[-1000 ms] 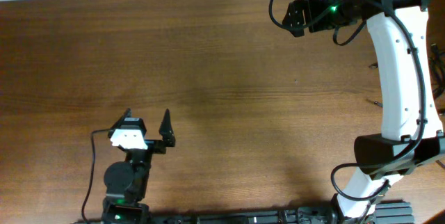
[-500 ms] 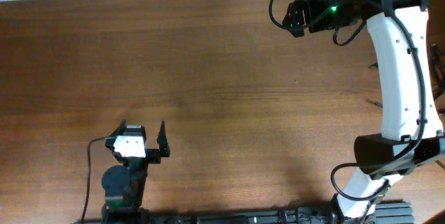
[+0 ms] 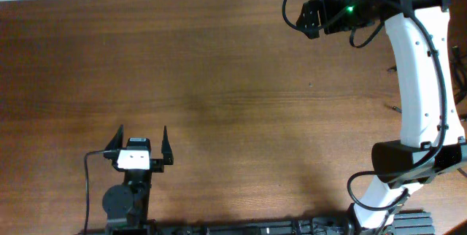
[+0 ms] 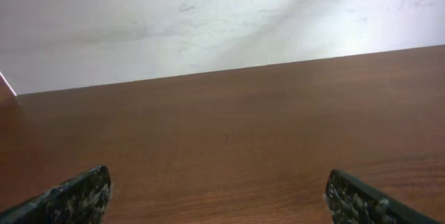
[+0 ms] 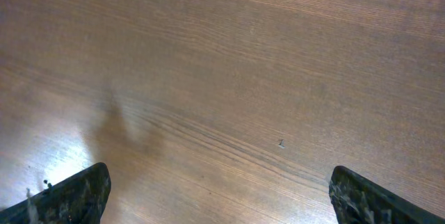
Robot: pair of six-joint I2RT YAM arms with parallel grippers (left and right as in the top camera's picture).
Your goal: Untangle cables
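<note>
No cables show in the two wrist views, but some show in the overhead view. The bench (image 3: 219, 82) is bare brown wood with a fine straight grain and a soft sheen, and black cables lie at the far right, behind the right arm. The left pincer (image 3: 142, 133) sits low at the near edge, released, jaws spread wide and grasping nothing. Its fingers (image 4: 76, 195) are dark, flat and speckled, pointing across the wood toward a pale wall (image 4: 208, 22). The right pincer (image 5: 219, 200) hangs over the far right of the bench, likewise released and empty. By my judgement no untangling is in hand just now. Any next move calls for thin, limp black cords to be reached first, then a narrow pinch near a plug
</note>
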